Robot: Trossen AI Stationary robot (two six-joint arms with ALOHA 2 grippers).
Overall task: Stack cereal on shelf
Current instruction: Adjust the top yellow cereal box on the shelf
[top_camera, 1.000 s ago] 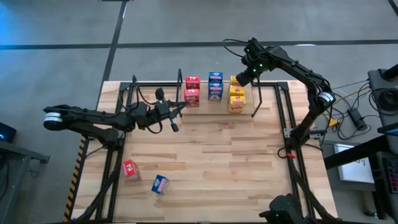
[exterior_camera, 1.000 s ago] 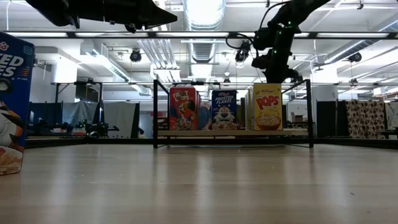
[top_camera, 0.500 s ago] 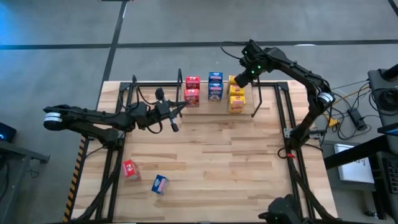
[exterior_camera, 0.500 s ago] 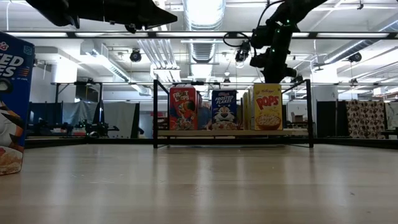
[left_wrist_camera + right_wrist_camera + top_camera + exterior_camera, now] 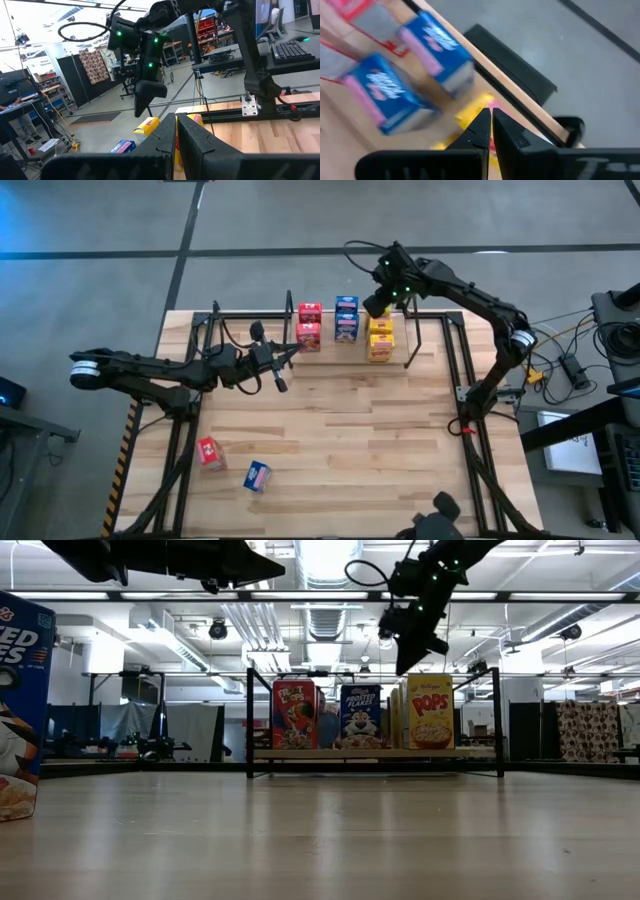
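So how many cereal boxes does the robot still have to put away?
Two, it seems. On the shelf the high view shows two red, two blue and apparently three yellow boxes. Nothing is in hand: the right gripper hovers shut and empty above the yellow ones, and the left gripper waits shut beside the shelf. A red box and a blue box lie on the table.
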